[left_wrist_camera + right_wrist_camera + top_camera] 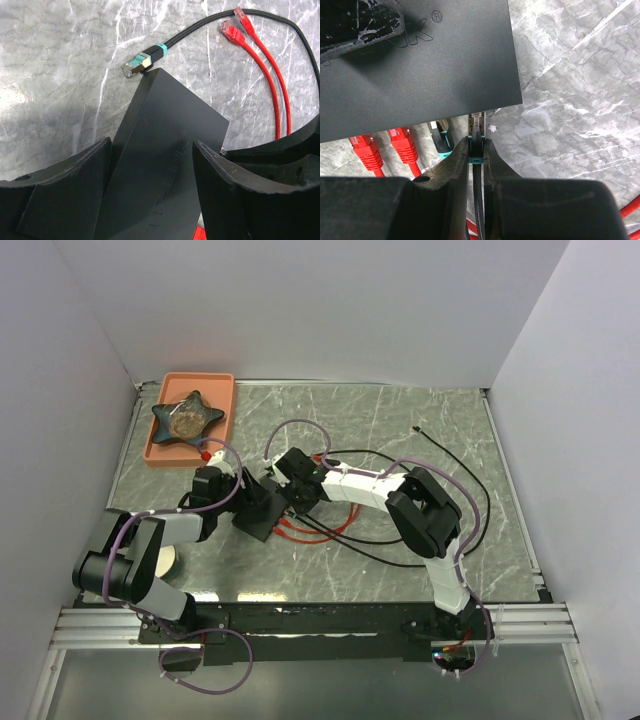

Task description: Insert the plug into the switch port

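Currently your right gripper (476,150) is clamped on the teal boot of the plug (476,131), with the black cable (478,200) running back between its fingers. The plug points at the switch (420,65) and its tip meets the edge nearest the right wrist camera. The sockets are hidden under the top face, so you cannot tell whether the tip is inside a port. Your left gripper (152,145) is part open around the switch, 1 finger (65,190) at each long side, and the box sits tilted between them. A second plug (137,62) with a teal boot lies loose at the switch's far corner in the left wrist view. Just beside the held plug in the right wrist view, 2 red plugs (402,142) sit in the switch's ports. From above, both grippers meet over the switch left of the table's centre. Well apart at the far left corner, an orange tray (225,390) holds a star-shaped dish (187,415).
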You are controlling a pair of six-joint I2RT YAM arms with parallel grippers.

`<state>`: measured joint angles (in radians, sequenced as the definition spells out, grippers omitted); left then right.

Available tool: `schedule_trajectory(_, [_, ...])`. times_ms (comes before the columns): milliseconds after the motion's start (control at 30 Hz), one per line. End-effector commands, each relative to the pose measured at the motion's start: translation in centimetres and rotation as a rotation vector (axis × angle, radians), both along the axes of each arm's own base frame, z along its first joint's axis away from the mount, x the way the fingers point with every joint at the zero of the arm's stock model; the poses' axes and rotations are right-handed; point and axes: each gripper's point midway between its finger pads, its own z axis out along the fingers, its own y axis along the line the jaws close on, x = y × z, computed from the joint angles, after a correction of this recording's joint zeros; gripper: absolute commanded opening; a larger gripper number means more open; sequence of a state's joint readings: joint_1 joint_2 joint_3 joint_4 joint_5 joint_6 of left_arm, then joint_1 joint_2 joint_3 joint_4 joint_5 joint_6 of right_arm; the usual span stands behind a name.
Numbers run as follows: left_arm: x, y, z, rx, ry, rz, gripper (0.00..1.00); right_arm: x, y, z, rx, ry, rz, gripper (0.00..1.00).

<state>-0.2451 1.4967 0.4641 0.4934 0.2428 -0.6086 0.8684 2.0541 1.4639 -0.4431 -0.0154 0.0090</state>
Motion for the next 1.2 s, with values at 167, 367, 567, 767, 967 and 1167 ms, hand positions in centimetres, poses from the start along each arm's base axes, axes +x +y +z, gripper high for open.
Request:
schedule_trajectory(167, [-0.7, -2.1, 0.9, -0.055, -0.037, -0.121, 0.69, 1.4, 3.3, 2.4, 0.11, -0.111, 0.066, 0.0])
schedule_trajectory(367, [-0.8, -2.4, 0.6, -0.06, -0.035, -0.146, 0.67, 1.1, 3.6, 2.1, 0.125, -0.119, 0.116, 0.0])
schedule_trajectory(567, [-1.2, -2.9, 0.7, -0.068, -0.036, -0.177, 0.62, 1.2, 4.4, 1.9, 0.162, -0.13, 0.121, 0.0])
schedule_trajectory(767, [-1.5, -3.7, 0.9, -0.077, -0.05, -0.222, 0.6, 1.3, 5.1, 2.0, 0.201, -0.143, 0.148, 0.0])
schedule_trajectory(967, [-2.2, -5.3, 1.0, -0.076, -0.058, -0.296, 0.6, 1.5, 5.3, 2.6, 0.221, -0.175, 0.162, 0.0])
schedule_trajectory(1167, [-3.3, -7.6, 1.4, -0.106, -0.074, -0.397, 0.58, 1.7, 5.7, 3.1, 0.246, -0.189, 0.169, 0.0])
